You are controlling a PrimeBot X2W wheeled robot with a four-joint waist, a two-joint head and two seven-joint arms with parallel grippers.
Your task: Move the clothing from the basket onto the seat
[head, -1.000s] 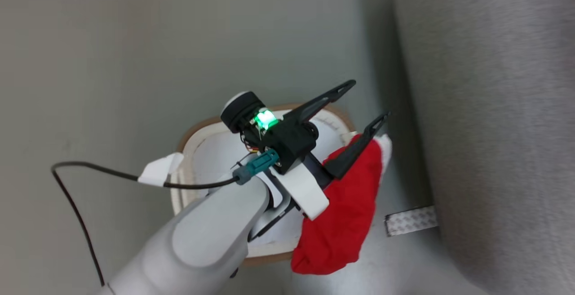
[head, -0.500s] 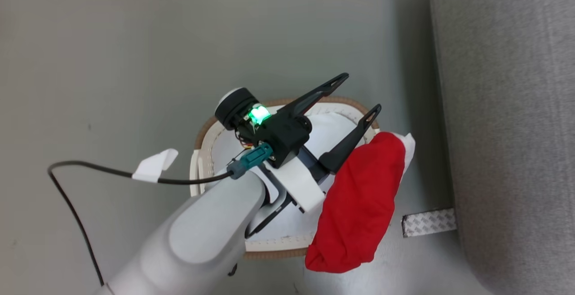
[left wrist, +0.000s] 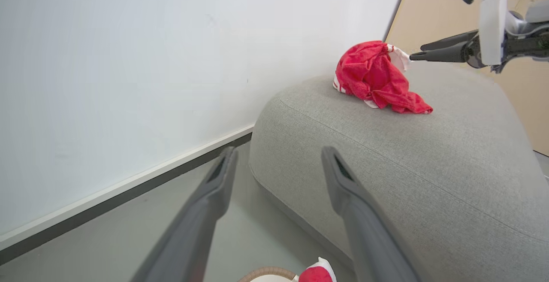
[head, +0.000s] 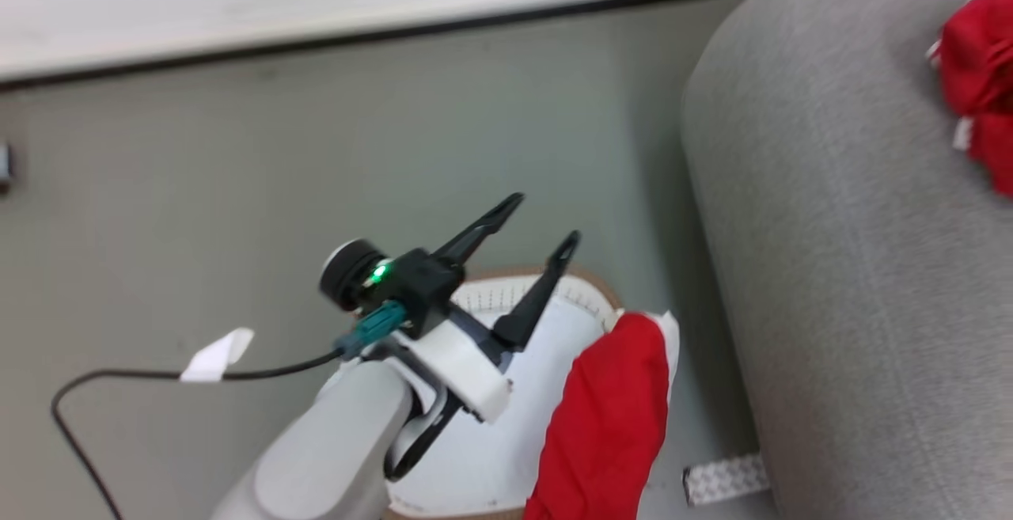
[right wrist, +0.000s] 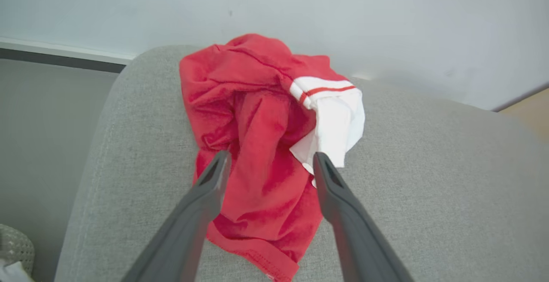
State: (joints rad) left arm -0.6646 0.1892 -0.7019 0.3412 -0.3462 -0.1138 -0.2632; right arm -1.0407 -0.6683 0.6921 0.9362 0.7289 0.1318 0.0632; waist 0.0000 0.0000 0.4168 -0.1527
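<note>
Head view: the left tool point(head: 544, 219) hangs wide open and empty over the basket point(head: 495, 294); one red garment point(head: 609, 417) drapes over the rim just right of its fingers, long axis roughly along them, so this arm looks the nearer. Left wrist view: a second garment point(left wrist: 377, 78) sits on the seat point(left wrist: 407, 153) far ahead, just beside the right tool point(left wrist: 418, 53). Right wrist view: that tool gapes empty, the second garment under and beyond its tips; two garments, one basket, one seat.

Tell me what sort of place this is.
Likely a home-style room, perhaps a mock-up: a grey upholstered seat, a white laundry basket on a smooth grey floor, a plain white wall with dark baseboard.
</note>
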